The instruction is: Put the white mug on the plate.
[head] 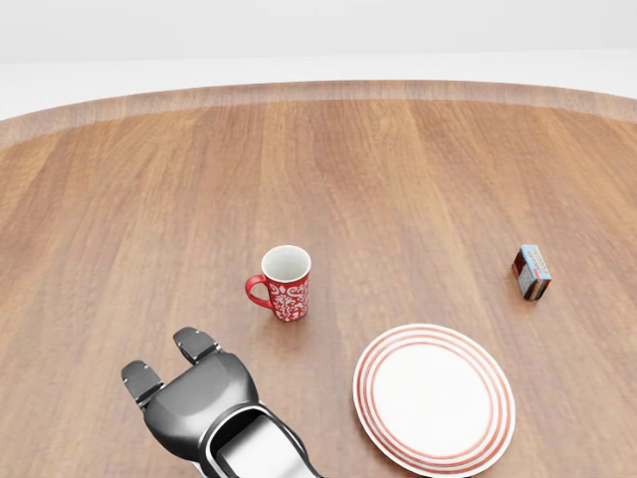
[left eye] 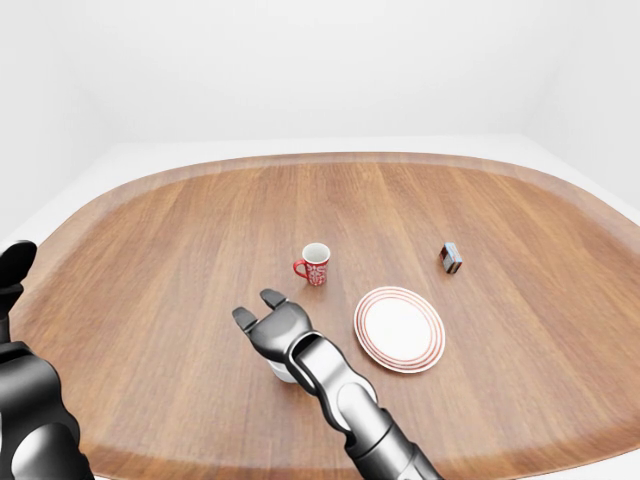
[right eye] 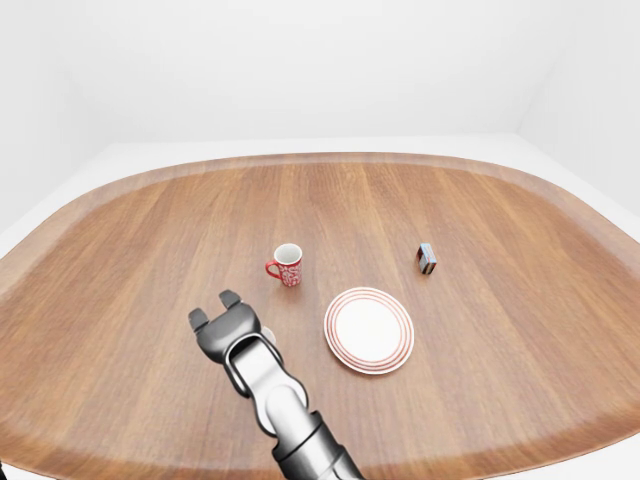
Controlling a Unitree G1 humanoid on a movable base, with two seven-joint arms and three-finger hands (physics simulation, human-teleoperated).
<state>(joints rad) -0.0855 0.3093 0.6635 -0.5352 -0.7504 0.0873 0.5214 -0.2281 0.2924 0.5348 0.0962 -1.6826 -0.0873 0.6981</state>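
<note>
Right hand over the white mug, nothing lifted yet

The right hand [left eye: 272, 326] hangs with its fingers [left eye: 271, 298] spread, holding nothing; the white mug [left eye: 281, 370] sits mostly hidden directly beneath them, the plate [left eye: 400, 329] just to their right, apparently not touching. Likely rigid, light, glazed and slippery: grip across the rim and wall. The left hand [left eye: 14, 268] is too cropped to judge.

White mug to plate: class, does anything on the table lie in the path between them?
Nothing visible does. The white mug sits under the right hand, to the left of the plate in the left-eye view, with bare wood between them. The red mug and the small box stand farther up, clear of that path.
</note>
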